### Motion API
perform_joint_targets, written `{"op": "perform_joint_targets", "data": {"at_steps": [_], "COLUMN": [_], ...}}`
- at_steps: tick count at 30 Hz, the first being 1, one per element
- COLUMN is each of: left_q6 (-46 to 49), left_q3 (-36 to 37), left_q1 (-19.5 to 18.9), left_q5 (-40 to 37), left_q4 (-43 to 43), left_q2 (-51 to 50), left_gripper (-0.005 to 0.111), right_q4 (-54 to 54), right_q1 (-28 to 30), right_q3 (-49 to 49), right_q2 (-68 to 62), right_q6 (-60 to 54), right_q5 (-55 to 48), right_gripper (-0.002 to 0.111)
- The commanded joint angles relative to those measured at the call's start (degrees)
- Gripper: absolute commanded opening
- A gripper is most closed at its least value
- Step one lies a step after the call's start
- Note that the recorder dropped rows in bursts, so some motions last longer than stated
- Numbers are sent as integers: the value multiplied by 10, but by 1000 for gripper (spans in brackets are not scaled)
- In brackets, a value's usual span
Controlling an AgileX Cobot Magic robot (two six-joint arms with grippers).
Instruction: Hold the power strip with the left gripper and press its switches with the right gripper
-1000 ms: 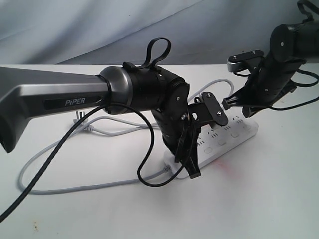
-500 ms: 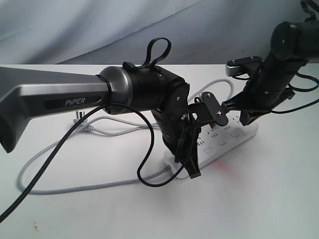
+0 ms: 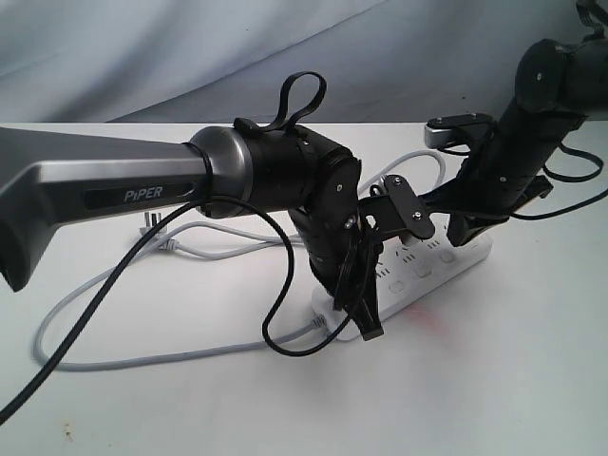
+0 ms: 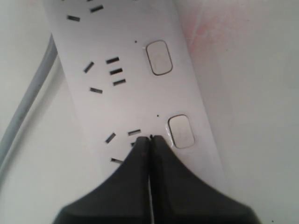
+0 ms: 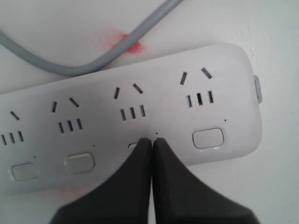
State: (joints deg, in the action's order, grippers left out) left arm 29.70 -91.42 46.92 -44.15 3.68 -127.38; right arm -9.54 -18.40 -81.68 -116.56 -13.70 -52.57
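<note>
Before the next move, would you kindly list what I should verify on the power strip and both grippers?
1. The left gripper is shut, tips down on the power strip: ok.
2. The right gripper is shut to a single point: ok.
3. Its tips are lined up on a switch, second from the rounded end: ok.
4. That switch is pressed in: cannot tell.
5. The grey cable is clear of the switch row: ok.

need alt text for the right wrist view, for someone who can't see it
The right gripper, black and shut, points at a white power strip, its tips covering most of one switch, the second from the strip's rounded end. A grey cable curves beside the strip, past a red smudge.
</note>
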Motion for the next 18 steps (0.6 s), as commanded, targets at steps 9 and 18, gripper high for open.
{"op": "perform_joint_targets", "data": {"at_steps": [9, 18], "left_q6": [-7, -7], "left_q3": [12, 12], "left_q1": [4, 4], "left_q5": [-27, -27], "left_q4": [3, 1], "left_q2": [-31, -31], "left_gripper": [0, 0], "right_q4": [-2, -2], "right_q1": [-3, -3], "right_q3": [3, 3], "right_q2": [-27, -39], "right_q6": [-4, -4], "right_q5": [7, 8], "right_gripper": [0, 0]}}
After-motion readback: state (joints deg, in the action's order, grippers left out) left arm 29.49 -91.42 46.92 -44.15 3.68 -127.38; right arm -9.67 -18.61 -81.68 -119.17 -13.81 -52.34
